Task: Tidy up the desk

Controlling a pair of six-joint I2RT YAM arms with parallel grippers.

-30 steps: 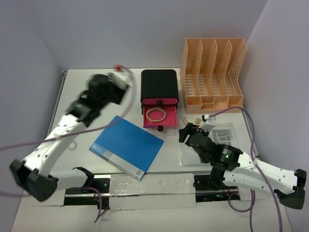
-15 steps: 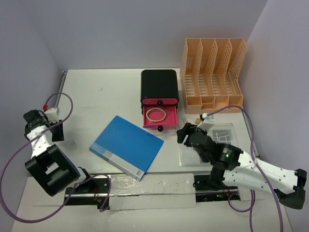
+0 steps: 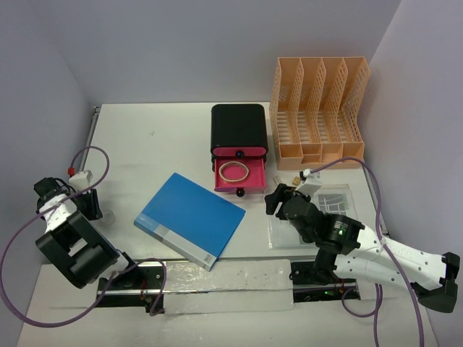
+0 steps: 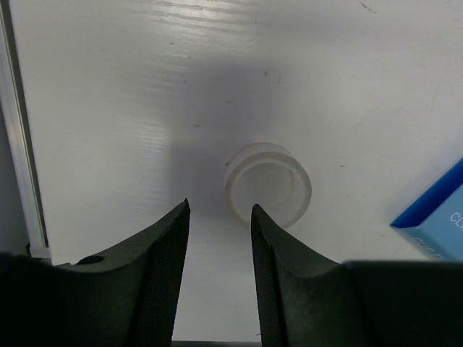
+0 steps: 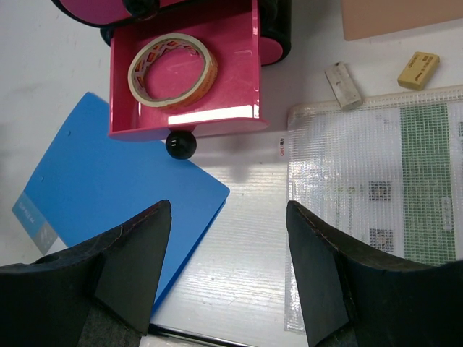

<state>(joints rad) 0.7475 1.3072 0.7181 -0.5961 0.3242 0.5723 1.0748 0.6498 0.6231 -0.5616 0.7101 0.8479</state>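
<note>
Where overhead barely shows it, left wrist shows white cap | both jaws released, empty

Plain pale lilac-grey walls at back and both sides, under soft, even light.

The folder carries pale letters on its blue edge in the left wrist view. They begin "CL" and are cut off by the frame. In the right wrist view its corner label has print too small to read. The mesh pouch bears a tiny red mark at its left edge, also illegible.
</note>
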